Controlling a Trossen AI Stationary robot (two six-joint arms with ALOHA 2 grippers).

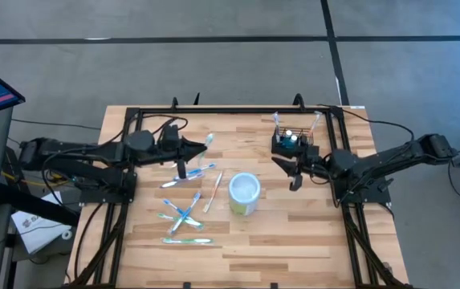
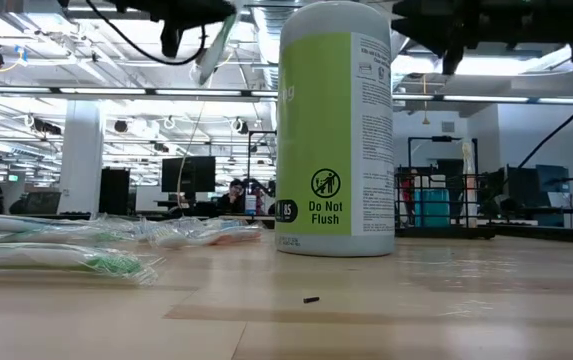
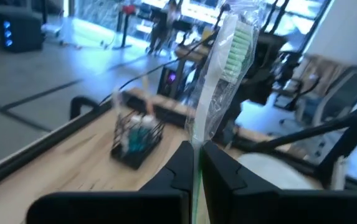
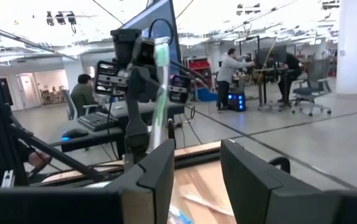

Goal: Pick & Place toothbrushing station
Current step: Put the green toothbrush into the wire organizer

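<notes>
The left end effector (image 1: 196,149), clenched on a wrapped toothbrush (image 3: 225,81), should travel right, staying upright, toward the basket (image 1: 292,145) at upper right.

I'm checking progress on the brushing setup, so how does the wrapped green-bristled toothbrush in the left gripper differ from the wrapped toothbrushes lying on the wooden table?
The wrapped green-bristled toothbrush is clamped in the shut left gripper, lifted off the wooden table; the wrapped toothbrushes lie loose on it. The held one stands alone, bristles up in the left wrist view; those on the table lie flat, several crossing. All are in clear wrappers, and none of them is yet in the small black wire-mesh basket.
</notes>
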